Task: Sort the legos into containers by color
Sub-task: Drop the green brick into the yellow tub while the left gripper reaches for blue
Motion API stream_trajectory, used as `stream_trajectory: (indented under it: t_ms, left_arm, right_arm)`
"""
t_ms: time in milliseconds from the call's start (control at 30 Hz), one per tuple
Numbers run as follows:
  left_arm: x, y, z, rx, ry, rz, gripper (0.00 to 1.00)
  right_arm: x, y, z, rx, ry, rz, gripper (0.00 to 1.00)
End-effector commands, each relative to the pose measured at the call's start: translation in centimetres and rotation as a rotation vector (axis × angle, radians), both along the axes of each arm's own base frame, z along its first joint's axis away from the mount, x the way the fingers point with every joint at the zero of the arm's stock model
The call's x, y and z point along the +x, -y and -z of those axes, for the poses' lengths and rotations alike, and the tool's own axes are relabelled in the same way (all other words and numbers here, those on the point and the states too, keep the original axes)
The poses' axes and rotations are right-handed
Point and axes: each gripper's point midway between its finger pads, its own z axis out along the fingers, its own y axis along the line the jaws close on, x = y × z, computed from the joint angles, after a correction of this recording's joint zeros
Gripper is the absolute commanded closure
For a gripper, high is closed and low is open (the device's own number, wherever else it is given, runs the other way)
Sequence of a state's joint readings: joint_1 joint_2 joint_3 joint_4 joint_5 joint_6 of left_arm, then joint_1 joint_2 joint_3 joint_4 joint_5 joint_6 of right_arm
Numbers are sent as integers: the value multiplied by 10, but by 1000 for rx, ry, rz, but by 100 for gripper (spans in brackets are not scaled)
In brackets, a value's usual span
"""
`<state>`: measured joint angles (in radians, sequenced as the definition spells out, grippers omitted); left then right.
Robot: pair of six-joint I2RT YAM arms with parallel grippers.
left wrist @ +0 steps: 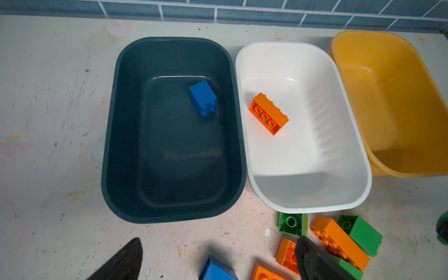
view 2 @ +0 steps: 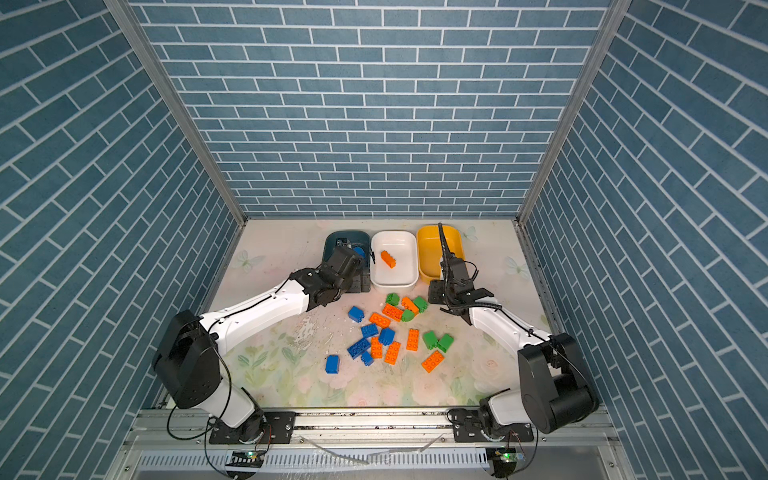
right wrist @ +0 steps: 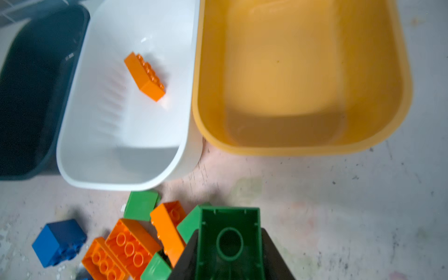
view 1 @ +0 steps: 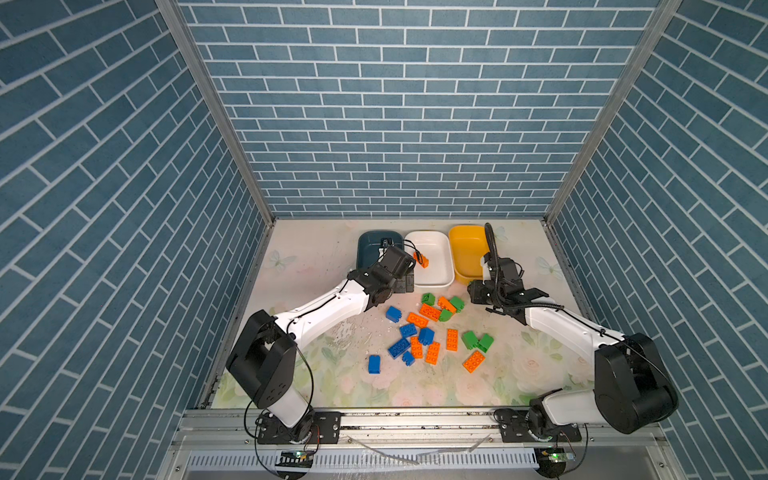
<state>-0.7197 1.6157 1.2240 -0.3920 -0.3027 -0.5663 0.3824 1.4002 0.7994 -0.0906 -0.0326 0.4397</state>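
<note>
Three containers stand in a row at the back: a dark teal tub [left wrist: 111, 135] holding one blue brick [left wrist: 203, 98], a white tub [left wrist: 310, 208] holding one orange brick [left wrist: 268, 113], and a bare yellow tub [right wrist: 303, 72]. My left gripper [left wrist: 218, 242] hangs open over the table just in front of the teal tub, nothing between its fingers. My right gripper [right wrist: 229, 232] is shut on a green brick [right wrist: 229, 215], hollow underside showing, just in front of the yellow tub. Several blue, orange and green legos [view 1: 430, 311] lie scattered mid-table.
In both top views the loose bricks spread from near the white tub [view 1: 436, 237] down to a lone blue brick [view 1: 374, 363]. Blue brick-pattern walls close three sides. Both arm bases sit on the metal rail [view 1: 415, 419] at the front edge.
</note>
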Motion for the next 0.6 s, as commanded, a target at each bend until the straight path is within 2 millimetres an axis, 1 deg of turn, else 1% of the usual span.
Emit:
stream_trajectory:
  t_ms: [0,133,267,400,500,567]
  left_arm:
    - [-1,9,4,-13,-34,21,1]
    - [-6,18,8,-40,-58,73,1]
    - [-12,29,11,-65,-79,149,1]
    - [-20,29,24,-46,-126,178,1]
    - [-27,26,33,-33,-158,186,1]
    - [-33,25,43,-34,-186,195,1]
  right_arm:
    - [24,-4,-12,85,41,33,70]
    - [50,-6,-21,87,74,43,69]
    - [74,-3,-24,44,98,74,69]
    - [95,-1,-18,-18,104,90,68]
    - [110,0,-13,-66,98,94,68]
    - [118,0,-10,-100,88,85,68]
